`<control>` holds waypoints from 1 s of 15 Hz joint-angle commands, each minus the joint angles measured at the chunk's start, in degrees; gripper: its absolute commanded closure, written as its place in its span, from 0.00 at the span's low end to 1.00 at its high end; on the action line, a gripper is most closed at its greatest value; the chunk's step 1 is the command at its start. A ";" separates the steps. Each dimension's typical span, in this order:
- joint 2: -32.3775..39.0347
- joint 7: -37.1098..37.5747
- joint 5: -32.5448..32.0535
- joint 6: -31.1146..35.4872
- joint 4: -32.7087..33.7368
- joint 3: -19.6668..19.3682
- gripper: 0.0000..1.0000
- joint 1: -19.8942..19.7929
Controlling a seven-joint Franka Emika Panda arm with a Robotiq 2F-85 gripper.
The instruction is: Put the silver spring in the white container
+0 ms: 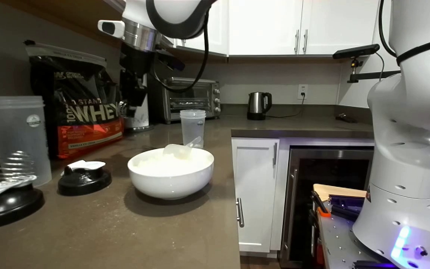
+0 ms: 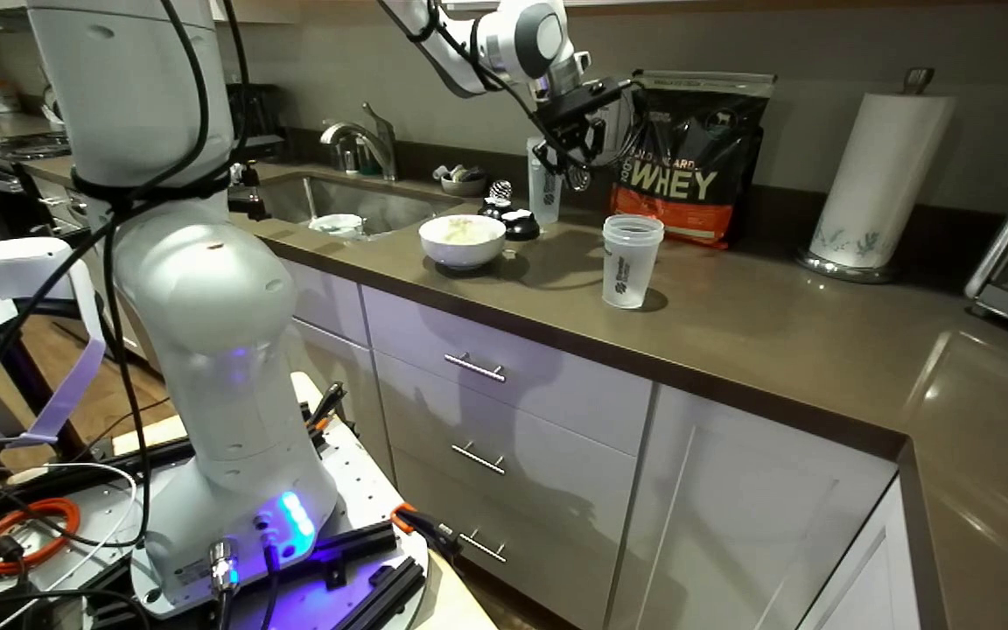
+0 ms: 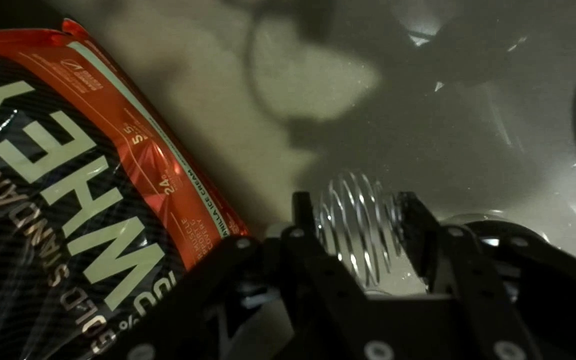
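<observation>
The silver spring [image 3: 358, 227] — a shiny, see-through wire coil — is pinched in the gripper [image 3: 356, 212], above the counter [image 2: 749, 297].

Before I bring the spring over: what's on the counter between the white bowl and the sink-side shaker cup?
A black-and-white shaker lid sits between the white bowl and that shaker cup, as an exterior view shows.

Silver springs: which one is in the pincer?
The silver spring in the wrist view, gripped by the pincer and held above the counter. The other spring sits by a black lid in both exterior views, clear of the pincer.
</observation>
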 commanded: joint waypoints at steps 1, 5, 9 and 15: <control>-6.55 2.46 -1.16 -0.31 -5.27 1.14 0.60 -0.87; -9.92 3.89 -1.65 -0.92 -7.69 0.72 0.66 -1.18; -14.30 4.77 -1.10 -2.96 -10.81 0.29 0.64 -1.56; -20.23 6.82 -2.08 -6.84 -14.24 -0.58 0.65 -2.31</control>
